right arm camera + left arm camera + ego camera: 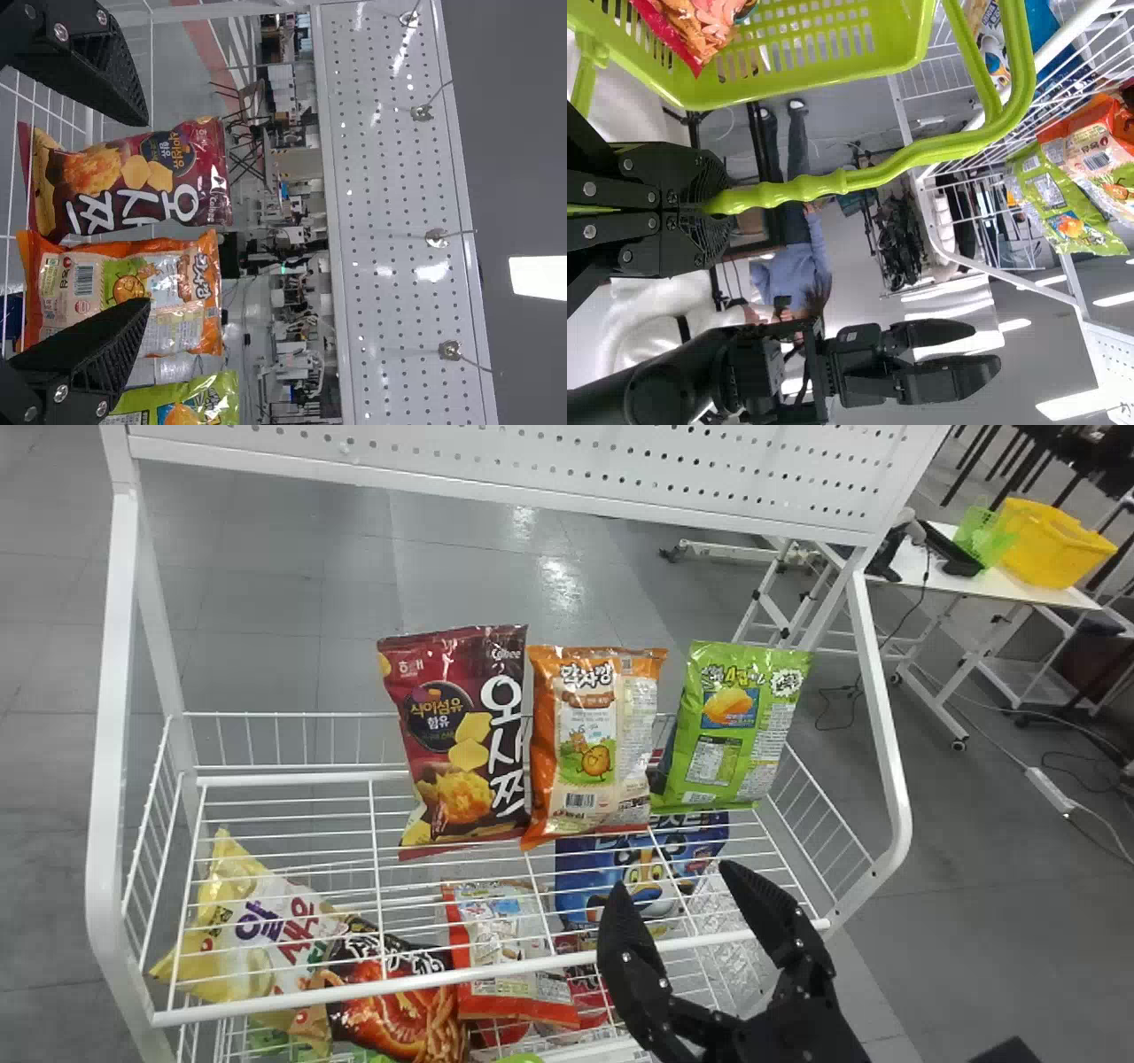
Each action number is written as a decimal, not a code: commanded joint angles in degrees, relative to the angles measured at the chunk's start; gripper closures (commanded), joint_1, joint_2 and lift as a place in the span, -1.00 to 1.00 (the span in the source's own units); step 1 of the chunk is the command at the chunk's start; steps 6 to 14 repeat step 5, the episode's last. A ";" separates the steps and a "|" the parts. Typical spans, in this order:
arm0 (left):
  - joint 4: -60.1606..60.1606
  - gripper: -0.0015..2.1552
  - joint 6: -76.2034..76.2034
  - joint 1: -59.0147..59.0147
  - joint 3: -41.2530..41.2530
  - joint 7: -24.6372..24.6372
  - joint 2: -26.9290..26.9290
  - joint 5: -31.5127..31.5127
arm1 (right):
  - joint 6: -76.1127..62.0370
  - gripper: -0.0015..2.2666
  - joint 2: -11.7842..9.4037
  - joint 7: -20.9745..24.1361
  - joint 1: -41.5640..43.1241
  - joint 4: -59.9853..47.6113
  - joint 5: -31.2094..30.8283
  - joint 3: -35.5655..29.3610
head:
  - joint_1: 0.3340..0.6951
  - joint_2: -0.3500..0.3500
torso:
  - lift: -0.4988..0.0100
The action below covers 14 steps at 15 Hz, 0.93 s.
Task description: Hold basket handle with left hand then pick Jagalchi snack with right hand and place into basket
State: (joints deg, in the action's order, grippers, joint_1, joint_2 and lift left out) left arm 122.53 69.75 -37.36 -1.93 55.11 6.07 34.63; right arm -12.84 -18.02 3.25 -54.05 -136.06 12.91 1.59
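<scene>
In the head view my right gripper (pixel 680 875) stands open over the shelf's front right part, nothing between its fingers. In the right wrist view the right gripper (pixel 146 211) spreads on both sides of the maroon bag, apart from it. My left gripper (pixel 719 209) is shut on the green handle (pixel 859 177) of the basket (pixel 877 53), which holds a reddish snack bag (pixel 687 27). Upright on the upper shelf are the maroon bag (pixel 461 744), an orange bag (pixel 589 744) and a green bag (pixel 731 726). Which bag is Jagalchi I cannot tell.
The white wire rack (pixel 354 992) has a front rail below the gripper and a perforated panel (pixel 390 221) above. On the lower level lie a yellow-white bag (pixel 257 939), a dark noodle-print bag (pixel 399 1001), a red-white bag (pixel 514 948) and a blue bag (pixel 585 868).
</scene>
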 commanded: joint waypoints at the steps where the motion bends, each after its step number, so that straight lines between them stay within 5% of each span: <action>1: -0.01 0.15 0.00 0.00 0.00 0.08 0.00 0.00 | -0.21 -0.92 0.00 0.00 -0.18 0.00 0.01 0.00 | 1.00 -1.00 | 0.92; 14: -0.01 0.15 0.00 -0.09 0.00 0.08 0.00 0.00 | -2.32 -0.92 0.00 0.00 -0.71 0.35 0.01 0.00 | 1.00 -1.00 | 0.92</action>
